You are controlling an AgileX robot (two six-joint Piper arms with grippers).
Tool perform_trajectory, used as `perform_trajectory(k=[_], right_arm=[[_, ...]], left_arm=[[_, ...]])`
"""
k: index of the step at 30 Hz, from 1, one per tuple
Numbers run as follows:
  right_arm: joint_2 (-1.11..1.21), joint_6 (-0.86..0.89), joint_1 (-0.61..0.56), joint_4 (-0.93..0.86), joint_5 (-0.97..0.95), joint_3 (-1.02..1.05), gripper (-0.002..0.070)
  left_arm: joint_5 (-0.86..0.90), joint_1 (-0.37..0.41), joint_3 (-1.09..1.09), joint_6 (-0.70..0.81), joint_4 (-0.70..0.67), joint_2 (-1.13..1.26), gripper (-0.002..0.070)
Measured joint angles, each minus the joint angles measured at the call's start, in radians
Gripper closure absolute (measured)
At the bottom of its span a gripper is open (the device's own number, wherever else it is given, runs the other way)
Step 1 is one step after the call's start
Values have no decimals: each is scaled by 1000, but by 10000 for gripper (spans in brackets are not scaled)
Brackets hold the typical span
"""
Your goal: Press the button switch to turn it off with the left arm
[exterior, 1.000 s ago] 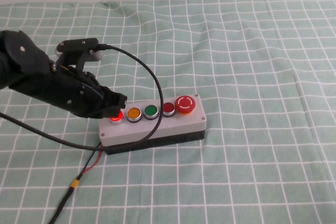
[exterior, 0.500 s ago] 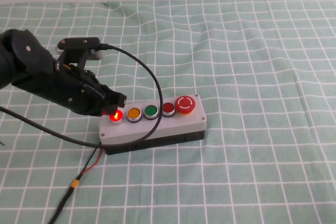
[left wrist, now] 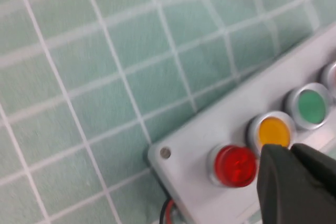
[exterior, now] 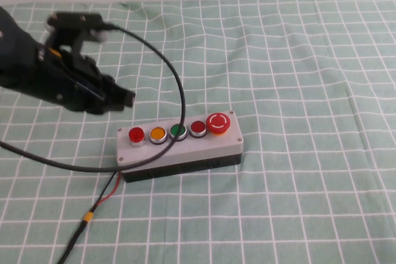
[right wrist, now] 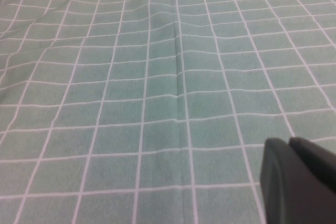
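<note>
The left arm (exterior: 43,75) reaches in from the left, angled down, its closed left end effector (exterior: 124,99) hovering clear of the grey box (exterior: 185,149), up and left of the button switch (exterior: 136,135). That switch sits unlit at the box's left end on the worktop (exterior: 297,78). The right end effector (right wrist: 294,182), fingers together, hangs above bare cloth.

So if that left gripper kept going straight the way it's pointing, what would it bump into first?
Probably the grey button box, near its amber button: the left gripper hangs above, aimed down there. Depth is unclear. The right gripper is over bare cloth.
</note>
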Motion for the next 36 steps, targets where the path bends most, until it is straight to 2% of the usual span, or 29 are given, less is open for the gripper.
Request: perform_trajectory(k=[6,22,29,36], right_arm=[[0,0,0,0,0,0,694],[0,0,0,0,0,0,694],[0,0,0,0,0,0,694],[0,0,0,0,0,0,694]], left_arm=[[42,0,-18,-7,2,-168,678],[336,0,-18,-71,19,-647,678],[383,0,-18,-83,50,-903,678],[429,0,-20,-87,101,-1059,678]])
